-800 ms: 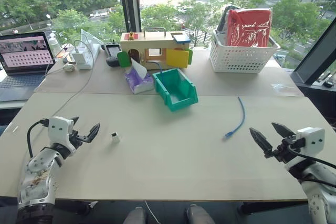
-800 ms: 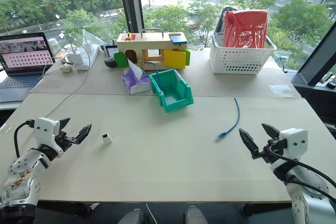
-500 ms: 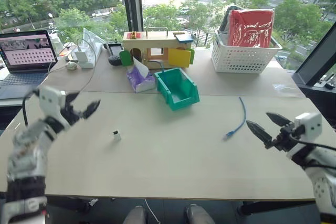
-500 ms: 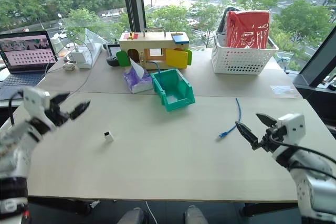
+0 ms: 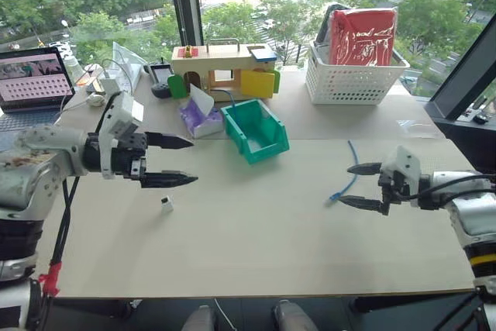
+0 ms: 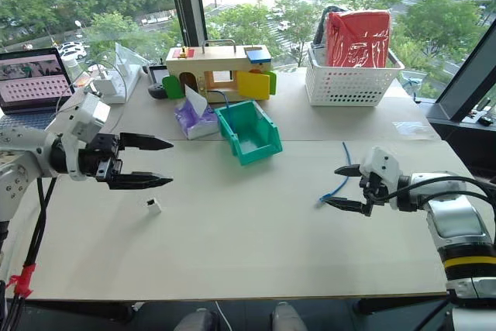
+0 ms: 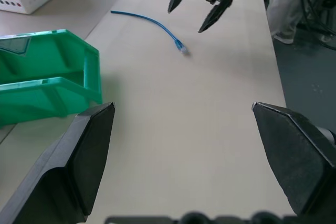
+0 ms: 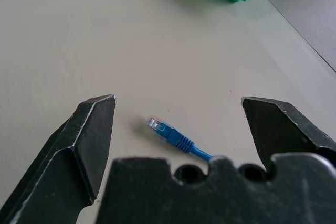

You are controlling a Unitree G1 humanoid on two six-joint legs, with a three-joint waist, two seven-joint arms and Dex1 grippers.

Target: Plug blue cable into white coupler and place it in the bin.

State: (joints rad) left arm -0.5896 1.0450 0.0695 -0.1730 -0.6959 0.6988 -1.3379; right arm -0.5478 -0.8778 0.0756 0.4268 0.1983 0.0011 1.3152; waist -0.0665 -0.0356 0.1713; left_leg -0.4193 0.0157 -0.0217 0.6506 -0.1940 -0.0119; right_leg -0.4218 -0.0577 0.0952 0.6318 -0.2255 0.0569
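Note:
The blue cable [image 5: 356,165] lies loose on the right part of the table, its near plug [image 8: 167,130] pointing toward me. My right gripper [image 5: 346,184] is open and level, its fingers either side of that plug end without touching it. On the table left of centre sits the tiny white coupler [image 5: 167,205]. Just above and behind the coupler hovers my left gripper [image 5: 186,162], open, empty and pointing right. The green bin [image 5: 256,130] stands at the table's middle back, its cut-away lip facing me. In the left wrist view the bin [image 7: 48,75] is near and the right gripper [image 7: 200,10] is farther off.
Behind the bin stands a wooden toy house [image 5: 223,72], and left of the bin a purple tissue pack [image 5: 198,118]. A white lattice basket [image 5: 355,81] holding a red bag is at the back right. A laptop [image 5: 32,80], a power strip and a white cord lie at the back left.
The left arm has risen and both arms have turned inward. The left gripper now points right above the coupler. The right gripper has reached left to the cable's near plug. The camera has shifted too.

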